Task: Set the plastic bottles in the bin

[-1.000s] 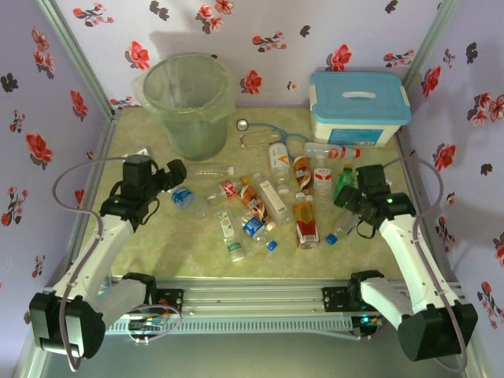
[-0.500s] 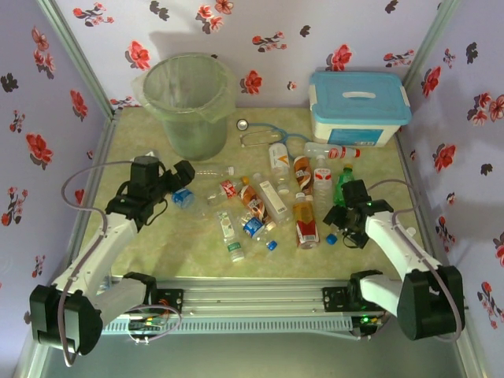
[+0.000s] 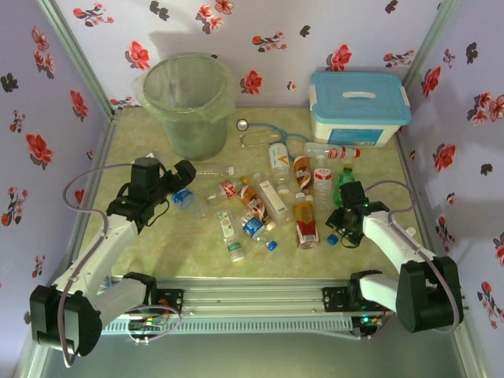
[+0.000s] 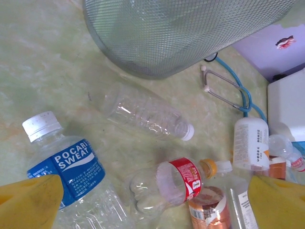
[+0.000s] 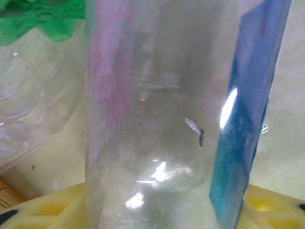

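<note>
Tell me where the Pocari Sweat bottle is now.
Top view, left side: the Pocari Sweat bottle lies right at the open left tool, on the near side of the bin.

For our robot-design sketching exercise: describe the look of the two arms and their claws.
The left arm and right arm have white links, black joints and a looping grey cable each. The left claw and right claw are black-bodied with yellow fingers.
</note>
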Tool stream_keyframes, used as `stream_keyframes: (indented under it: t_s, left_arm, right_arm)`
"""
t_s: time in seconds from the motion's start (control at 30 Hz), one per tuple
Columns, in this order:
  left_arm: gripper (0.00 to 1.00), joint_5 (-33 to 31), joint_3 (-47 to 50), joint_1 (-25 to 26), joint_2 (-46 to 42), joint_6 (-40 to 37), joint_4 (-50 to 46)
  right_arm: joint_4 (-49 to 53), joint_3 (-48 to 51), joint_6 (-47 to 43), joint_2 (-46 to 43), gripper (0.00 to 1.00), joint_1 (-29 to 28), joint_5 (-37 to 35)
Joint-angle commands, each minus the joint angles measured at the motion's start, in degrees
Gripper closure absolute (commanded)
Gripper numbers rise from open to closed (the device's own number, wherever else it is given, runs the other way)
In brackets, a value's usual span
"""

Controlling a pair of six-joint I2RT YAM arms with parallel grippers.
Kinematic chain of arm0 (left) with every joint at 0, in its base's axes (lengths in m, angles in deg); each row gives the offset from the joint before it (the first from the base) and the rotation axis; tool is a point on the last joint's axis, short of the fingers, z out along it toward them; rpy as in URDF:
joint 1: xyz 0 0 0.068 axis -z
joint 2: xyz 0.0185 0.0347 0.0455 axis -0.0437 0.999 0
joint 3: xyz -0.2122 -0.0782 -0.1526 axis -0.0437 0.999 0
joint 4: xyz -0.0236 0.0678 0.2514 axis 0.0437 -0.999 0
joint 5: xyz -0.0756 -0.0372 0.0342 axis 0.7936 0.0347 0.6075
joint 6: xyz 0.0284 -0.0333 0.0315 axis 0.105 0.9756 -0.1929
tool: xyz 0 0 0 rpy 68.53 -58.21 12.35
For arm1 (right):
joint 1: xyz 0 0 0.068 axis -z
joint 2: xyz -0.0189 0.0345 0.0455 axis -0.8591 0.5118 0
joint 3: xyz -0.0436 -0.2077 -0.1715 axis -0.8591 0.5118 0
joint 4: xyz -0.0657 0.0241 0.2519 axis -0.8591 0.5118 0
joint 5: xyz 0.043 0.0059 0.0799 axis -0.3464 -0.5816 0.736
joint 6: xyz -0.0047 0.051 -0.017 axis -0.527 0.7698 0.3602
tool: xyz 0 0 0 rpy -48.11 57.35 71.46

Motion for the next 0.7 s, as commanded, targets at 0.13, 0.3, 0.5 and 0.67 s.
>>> stream_keyframes:
  t_s: [0.13, 0.3, 0.5, 0.67]
  left_arm:
    - [0.0, 2.3, -2.8, 0.7, -1.1, 2.4, 1.0]
    - [0.0, 9.2, -4.1, 1.4, -0.9, 5.5, 6.1]
    - [0.0, 17.5, -6.1, 4.2, 0.2, 7.9, 12.8]
    - [0.0, 19.1, -6.1, 9.5, 2.0, 9.6, 20.5]
  right_arm:
    - [12.2, -9.5, -5.4, -6.6, 0.43, -0.3, -2.3]
    - [7.2, -16.9, -14.3, -9.3, 0.46, -5.1, 6.4]
    - [-3.3, -23.9, -26.2, -4.6, 0.5, -19.5, 14.9]
    - [-6.1, -29.3, -32.4, 4.2, 0.5, -28.9, 17.1]
